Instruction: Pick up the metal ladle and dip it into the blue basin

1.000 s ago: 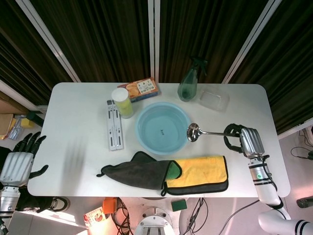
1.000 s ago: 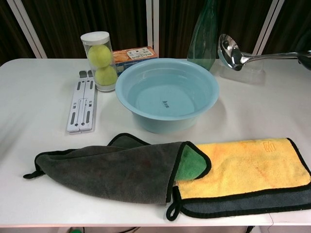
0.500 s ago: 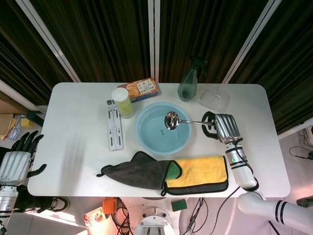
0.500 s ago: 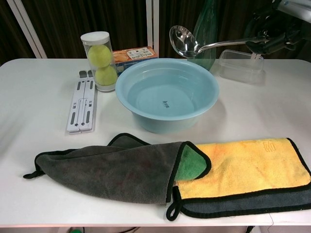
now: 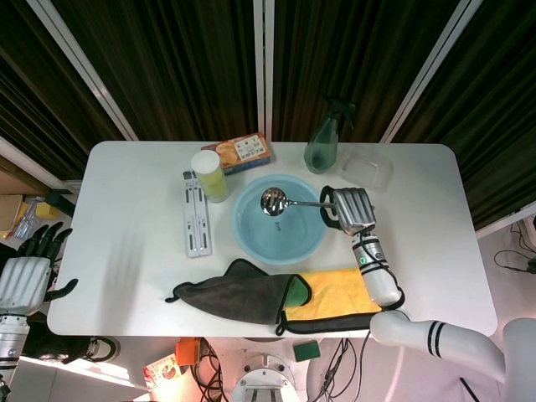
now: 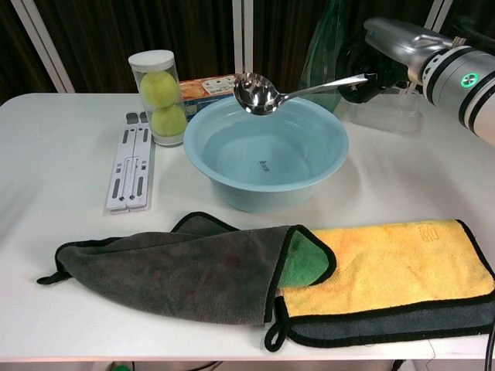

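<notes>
The blue basin (image 5: pixel 251 239) (image 6: pixel 232 166) stands at the table's middle with water in it. My right hand (image 5: pixel 350 208) (image 6: pixel 387 46) grips the handle end of the metal ladle (image 5: pixel 273 202) (image 6: pixel 257 94) at the basin's right rim. The ladle's bowl hangs in the air above the basin's far left part, handle roughly level. My left hand (image 5: pixel 25 275) hovers off the table's left edge, fingers apart, holding nothing; the chest view does not show it.
A tube of tennis balls (image 6: pixel 158 97), a white folded stand (image 6: pixel 131 166) and an orange box (image 5: pixel 244 152) lie left and behind the basin. A green spray bottle (image 5: pixel 322 142) and clear container (image 5: pixel 367 170) stand behind it. Grey and yellow cloths (image 6: pixel 309 270) cover the front.
My right hand has carried the ladle leftward, from the table's right side to above the basin. The left hand has barely moved.
</notes>
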